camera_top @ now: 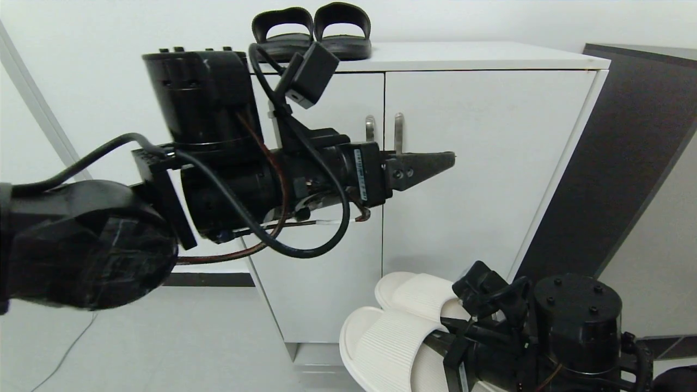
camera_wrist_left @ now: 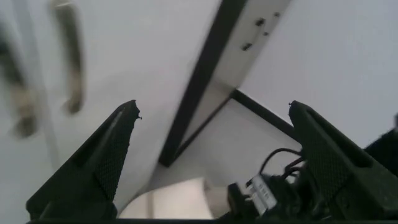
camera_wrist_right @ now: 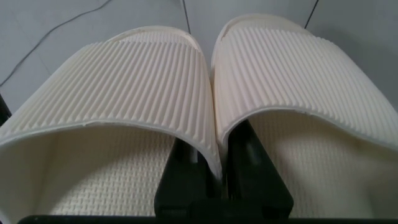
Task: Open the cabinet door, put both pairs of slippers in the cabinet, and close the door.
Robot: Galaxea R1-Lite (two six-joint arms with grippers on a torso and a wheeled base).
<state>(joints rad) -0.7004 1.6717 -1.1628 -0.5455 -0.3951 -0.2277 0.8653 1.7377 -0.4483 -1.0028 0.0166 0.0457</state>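
Observation:
The white cabinet (camera_top: 479, 179) has both doors shut, with two metal handles (camera_top: 399, 130) at the centre seam. A black pair of slippers (camera_top: 313, 30) rests on its top. My left gripper (camera_top: 444, 159) hovers in front of the right door, just below and right of the handles; in the left wrist view it (camera_wrist_left: 213, 107) stands open and holds nothing, with the handles (camera_wrist_left: 71, 56) off to one side. Low at the cabinet's foot, my right gripper (camera_wrist_right: 214, 168) is shut on the inner straps of the white pair of slippers (camera_top: 403, 321), holding both side by side (camera_wrist_right: 149, 87).
A dark grey panel (camera_top: 626, 163) stands against the cabinet's right side. A plain wall lies left of the cabinet, with pale floor (camera_top: 163, 343) below and a thin cable (camera_top: 65, 354) trailing across it.

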